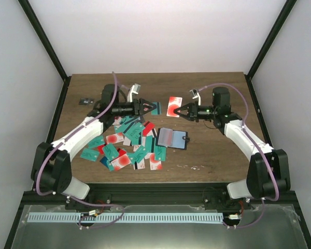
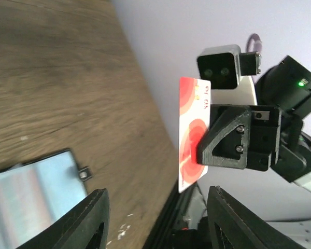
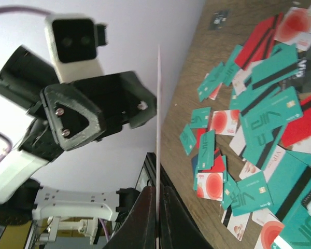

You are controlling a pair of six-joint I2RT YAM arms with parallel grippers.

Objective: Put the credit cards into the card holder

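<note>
A white credit card with a red circle [image 1: 174, 106] hangs in the air above the table, and my right gripper [image 1: 179, 111] is shut on its edge. In the left wrist view that card [image 2: 193, 132] stands upright in the right fingers [image 2: 233, 137]. Seen from the right wrist, it [image 3: 158, 129] is edge-on between the closed jaws of my right gripper [image 3: 158, 218]. My left gripper [image 1: 153, 107] faces the card from the left, open and empty [image 2: 158, 218]. The card holder [image 1: 172, 138] lies open on the table, its light-blue inside up. Several credit cards [image 1: 127, 145] lie in a pile to its left.
A tiny dark grey object [image 1: 85, 100] lies near the table's far left edge. Black frame posts [image 1: 46, 44] run along both sides. The card pile [image 3: 259, 119] spreads below the left arm [image 1: 88, 129].
</note>
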